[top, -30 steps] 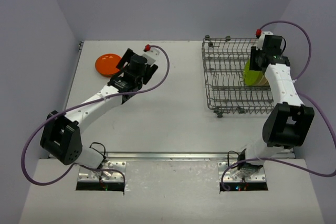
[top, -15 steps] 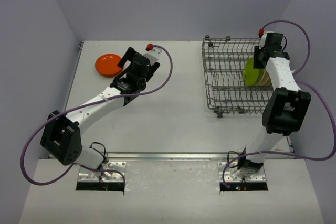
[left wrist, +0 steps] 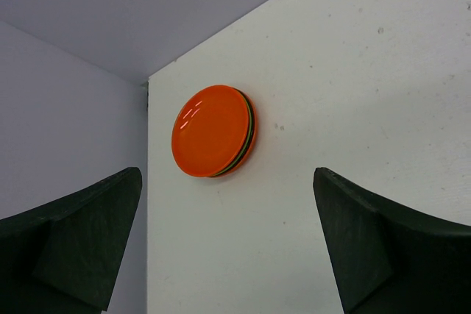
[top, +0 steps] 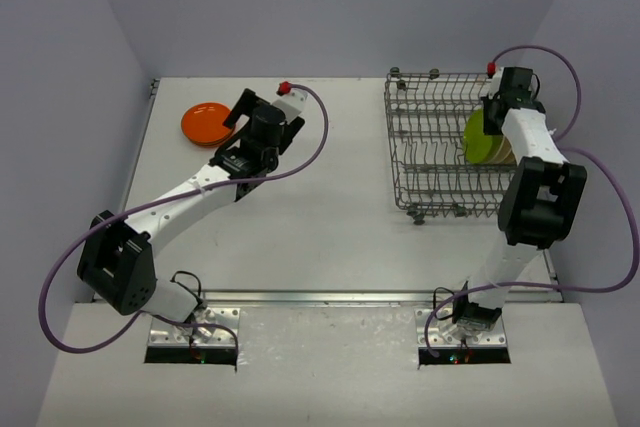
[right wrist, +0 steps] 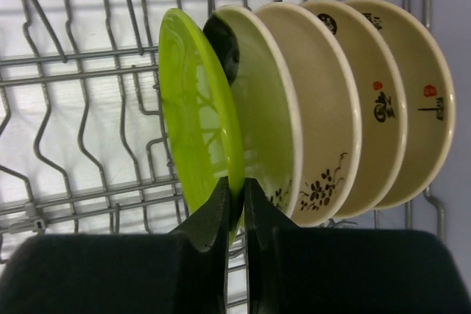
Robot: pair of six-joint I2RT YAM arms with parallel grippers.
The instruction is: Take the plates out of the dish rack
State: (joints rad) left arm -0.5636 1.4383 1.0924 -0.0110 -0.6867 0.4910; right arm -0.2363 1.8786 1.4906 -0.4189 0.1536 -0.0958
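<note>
The grey wire dish rack (top: 432, 147) stands at the back right. A lime green plate (right wrist: 195, 115) stands on edge in it, with four beige plates (right wrist: 331, 101) behind it toward the right. My right gripper (right wrist: 236, 200) is shut on the green plate's rim; from above it (top: 497, 119) sits over the rack's right side. An orange plate (top: 204, 123) lies on the table at the back left, on top of a darker plate edge (left wrist: 249, 134). My left gripper (left wrist: 228, 255) is open and empty, just right of the orange plate.
Rack tines and wires (right wrist: 88, 108) surround the green plate on the left. The left wall (left wrist: 66, 130) and the table's back edge run close to the orange plate. Purple cables (top: 315, 142) loop from both arms.
The right arm has lowered a little, its gripper now shut on the green plate. The left arm has barely moved.
</note>
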